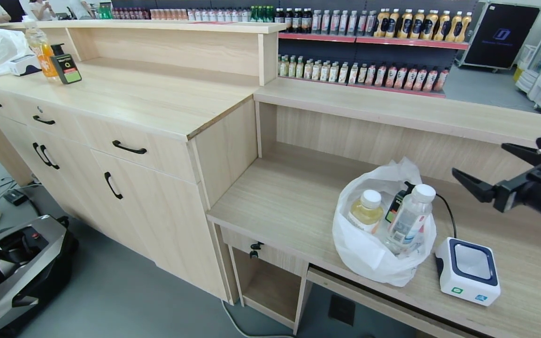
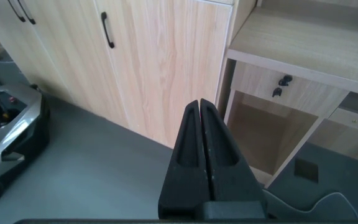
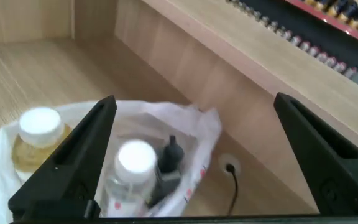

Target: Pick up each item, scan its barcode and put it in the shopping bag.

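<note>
Head view: the white shopping bag (image 1: pixel 374 263) sits on the lower counter (image 1: pixel 280 197) just beside the scanner (image 1: pixel 467 270). It holds a yellow drink bottle (image 1: pixel 366 211), a clear bottle (image 1: pixel 409 218) and a dark pump bottle (image 1: pixel 398 199). My right gripper (image 1: pixel 478 158) hangs near it (spread wide, empty).

Left wrist view: my left gripper (image 2: pixel 202 130) is pressed together on nothing, above grey floor (image 2: pixel 73 143).

Right wrist view: the bag lies beneath the spread fingers (image 3: pixel 73 162).

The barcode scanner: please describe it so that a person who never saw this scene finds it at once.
On the lower wooden counter stands a white shopping bag holding bottles. The barcode scanner sits beside the bag, on the robot's right. Unlike its neighbours, it is a small white box with a dark-framed window on top and a black cable.
</note>
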